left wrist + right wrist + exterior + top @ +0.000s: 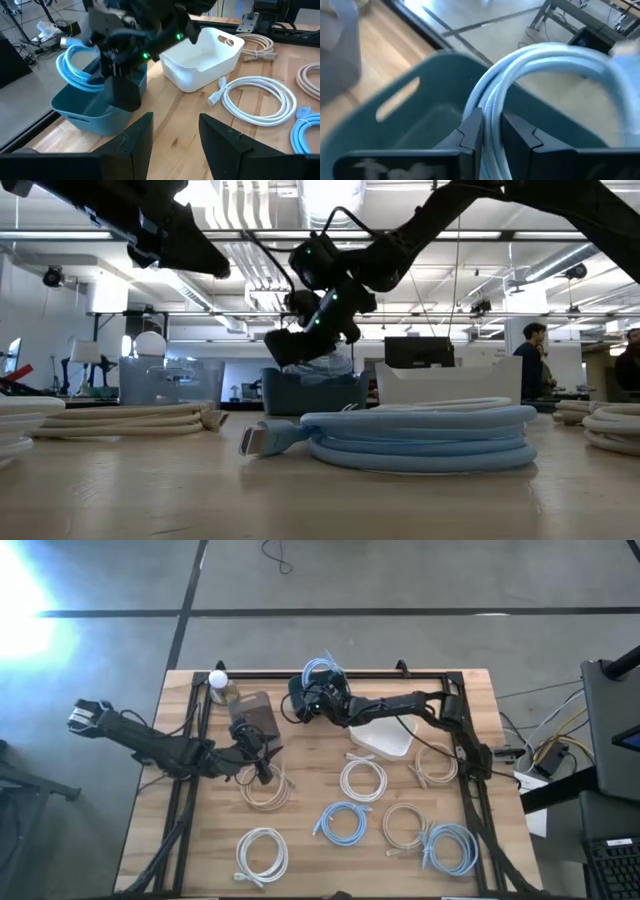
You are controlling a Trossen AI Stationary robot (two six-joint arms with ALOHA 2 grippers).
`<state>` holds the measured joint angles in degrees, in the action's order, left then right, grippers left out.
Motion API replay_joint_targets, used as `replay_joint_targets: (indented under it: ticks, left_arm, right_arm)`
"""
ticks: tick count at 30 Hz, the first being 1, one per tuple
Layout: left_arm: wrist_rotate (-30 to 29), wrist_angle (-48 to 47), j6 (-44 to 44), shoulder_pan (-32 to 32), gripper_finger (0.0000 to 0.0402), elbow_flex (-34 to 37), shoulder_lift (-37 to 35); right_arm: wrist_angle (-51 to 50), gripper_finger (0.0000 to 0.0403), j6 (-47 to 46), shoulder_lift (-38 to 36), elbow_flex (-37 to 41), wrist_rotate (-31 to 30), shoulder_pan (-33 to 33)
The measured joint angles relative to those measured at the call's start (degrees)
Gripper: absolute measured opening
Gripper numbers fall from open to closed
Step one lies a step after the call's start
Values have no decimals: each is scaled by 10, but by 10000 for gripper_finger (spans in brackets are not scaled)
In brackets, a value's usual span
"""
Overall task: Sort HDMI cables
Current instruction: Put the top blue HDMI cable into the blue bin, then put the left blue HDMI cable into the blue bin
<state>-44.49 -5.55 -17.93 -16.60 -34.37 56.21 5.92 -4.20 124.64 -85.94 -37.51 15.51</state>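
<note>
My right gripper [492,135] is shut on a light blue HDMI cable coil [322,670] over a teal bin [95,112] near the table's far edge. My left gripper [175,135] is open and hovers above a beige coil [265,787] left of centre, touching nothing. Other coils lie flat on the table: white [262,852], white [362,778], light blue [343,823], beige [405,825], light blue [450,848] and beige [435,765]. In the low view a light blue coil [420,438] lies in front. My right gripper pinches several strands of the light blue coil's loop [495,107] between its two fingers. The fingers lie across the strands. The rest of the loop [75,65] stands out beyond the fingers above the teal bin's far side. Whether it touches the bin's rim I cannot tell.
A white bin [385,737] stands right of the teal bin. A grey-brown box [255,712] and a white ball [218,679] sit at the far left. A black frame runs along the table's edges. People stand in the room beyond.
</note>
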Motion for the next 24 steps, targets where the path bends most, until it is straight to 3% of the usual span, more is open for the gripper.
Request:
replay_joint_targets:
  ticks: [11, 16, 19, 24]
  left_arm:
    - [0, 0, 0, 0, 163, 0, 0]
    - [0, 0, 0, 0, 163, 0, 0]
    - [0, 0, 0, 0, 163, 0, 0]
    - [0, 0, 1, 0, 163, 0, 0]
  right_arm:
    - [-3, 139, 3, -13, -10, 5, -2]
    - [-57, 160, 3, -29, -10, 9, -16]
    - [-116, 167, -2, -55, -10, 40, -30]
    - [-240, 173, -34, -107, -10, 142, -66]
